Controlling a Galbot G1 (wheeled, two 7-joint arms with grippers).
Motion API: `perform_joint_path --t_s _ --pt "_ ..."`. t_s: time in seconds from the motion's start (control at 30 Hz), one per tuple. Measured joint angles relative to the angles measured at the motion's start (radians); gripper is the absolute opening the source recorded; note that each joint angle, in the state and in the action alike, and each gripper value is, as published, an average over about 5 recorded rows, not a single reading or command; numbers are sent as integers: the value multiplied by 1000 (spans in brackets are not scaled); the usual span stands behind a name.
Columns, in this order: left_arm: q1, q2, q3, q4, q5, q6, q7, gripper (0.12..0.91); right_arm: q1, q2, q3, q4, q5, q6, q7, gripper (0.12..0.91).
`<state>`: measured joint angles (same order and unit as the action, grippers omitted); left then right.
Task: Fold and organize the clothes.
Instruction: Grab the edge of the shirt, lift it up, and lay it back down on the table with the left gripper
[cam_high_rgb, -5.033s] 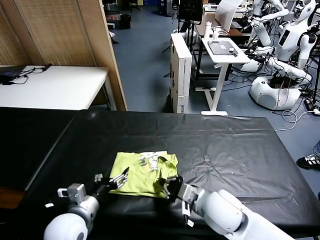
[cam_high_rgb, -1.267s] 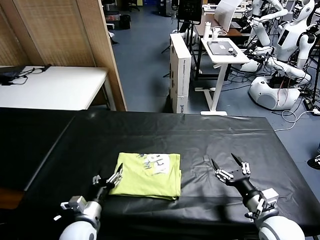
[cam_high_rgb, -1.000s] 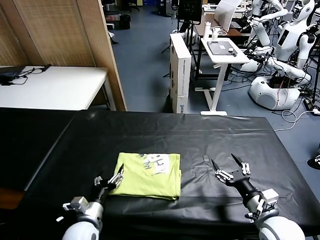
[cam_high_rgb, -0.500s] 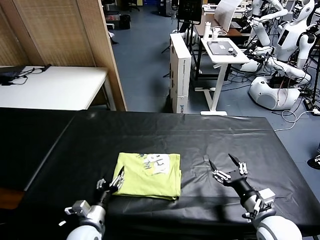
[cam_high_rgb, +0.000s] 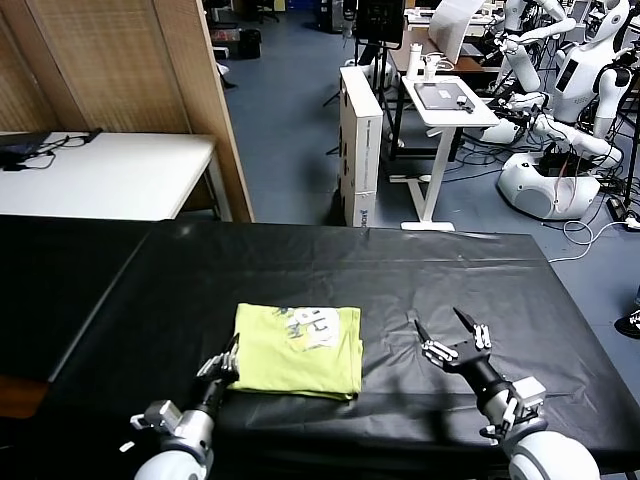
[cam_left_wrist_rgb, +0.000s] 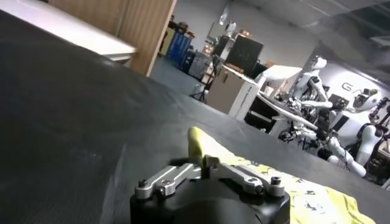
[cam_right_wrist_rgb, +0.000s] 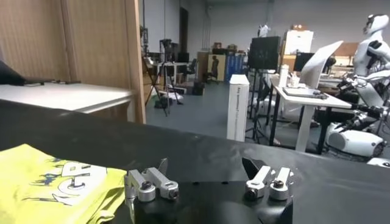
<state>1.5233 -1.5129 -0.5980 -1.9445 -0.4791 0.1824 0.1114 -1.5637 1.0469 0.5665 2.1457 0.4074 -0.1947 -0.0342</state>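
The lime yellow-green T-shirt (cam_high_rgb: 297, 348) lies folded in a flat rectangle on the black table (cam_high_rgb: 450, 270), with a pale print on top. My left gripper (cam_high_rgb: 222, 362) is at the shirt's near left corner. In the left wrist view, my left gripper (cam_left_wrist_rgb: 204, 163) has its jaws together, with a fold of the shirt (cam_left_wrist_rgb: 304, 195) rising from between them. My right gripper (cam_high_rgb: 452, 335) is open and empty above the table, well to the right of the shirt. In the right wrist view, my right gripper (cam_right_wrist_rgb: 207, 165) has the shirt (cam_right_wrist_rgb: 49, 182) off to one side.
A white table (cam_high_rgb: 110, 170) stands beyond the black table at the back left, beside wooden panels. A tall white box (cam_high_rgb: 362, 140), a small white stand table (cam_high_rgb: 450, 100) and other robots (cam_high_rgb: 560, 150) are on the floor behind.
My left gripper has shut at the shirt's near left corner, where it was open before. My right gripper has left the shirt, moved off to the right, and edged slightly left.
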Motion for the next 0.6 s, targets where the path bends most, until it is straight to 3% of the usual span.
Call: perform_joint_path --t_s 0.3,0.6 --pt "12 72 -69 -46 -15 31 2 159 14 2 -11 -15 -1 0 2 907" --pt "14 269 -240 -115 -151 68 -8 159 34 15 -37 -35 -6 1 3 907"
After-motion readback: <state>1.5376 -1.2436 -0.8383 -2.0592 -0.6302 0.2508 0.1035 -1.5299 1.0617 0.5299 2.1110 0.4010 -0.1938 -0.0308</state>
